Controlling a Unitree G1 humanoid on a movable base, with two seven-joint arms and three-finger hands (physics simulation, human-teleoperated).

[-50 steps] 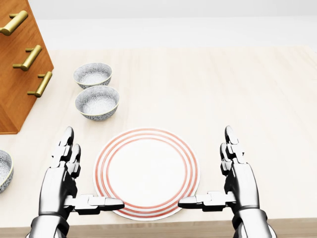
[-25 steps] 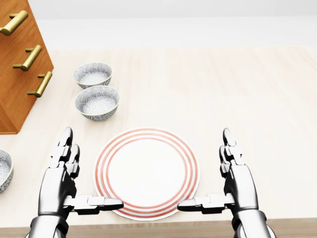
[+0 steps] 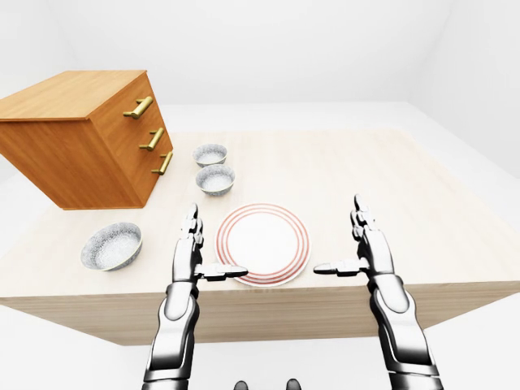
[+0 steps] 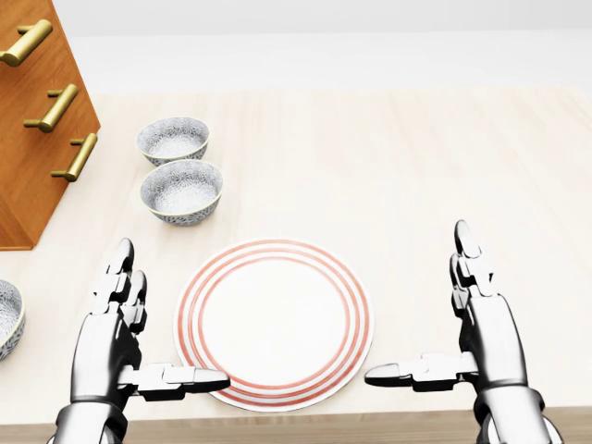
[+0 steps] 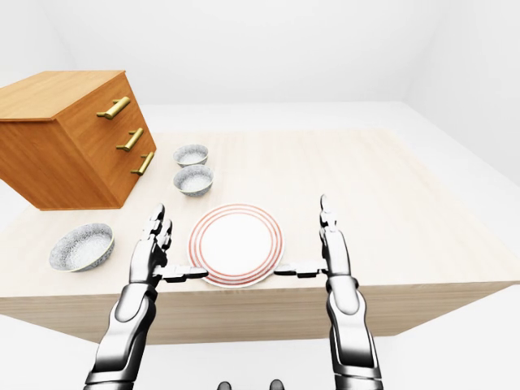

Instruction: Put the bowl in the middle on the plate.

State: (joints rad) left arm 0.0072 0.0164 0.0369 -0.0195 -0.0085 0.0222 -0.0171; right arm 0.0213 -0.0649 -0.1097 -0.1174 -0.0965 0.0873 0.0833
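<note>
Three grey speckled bowls stand to the left in the head view. The middle bowl (image 4: 181, 190) sits just below the upper bowl (image 4: 173, 139), and the third bowl (image 4: 6, 317) is cut by the left edge. The white plate (image 4: 275, 322) with red rings lies low in the centre, with nothing on it. My left hand (image 4: 163, 319) is open at the plate's left rim, its thumb pointing over the rim. My right hand (image 4: 416, 303) is open too, a short way right of the plate, holding nothing.
A wooden drawer cabinet (image 4: 37, 120) with brass handles stands at the upper left on the light wooden table (image 4: 416, 166). The table's near edge runs just below the plate and both hands.
My right hand has shifted right, away from the plate's rim. The left hand, plate and bowls have not moved.
</note>
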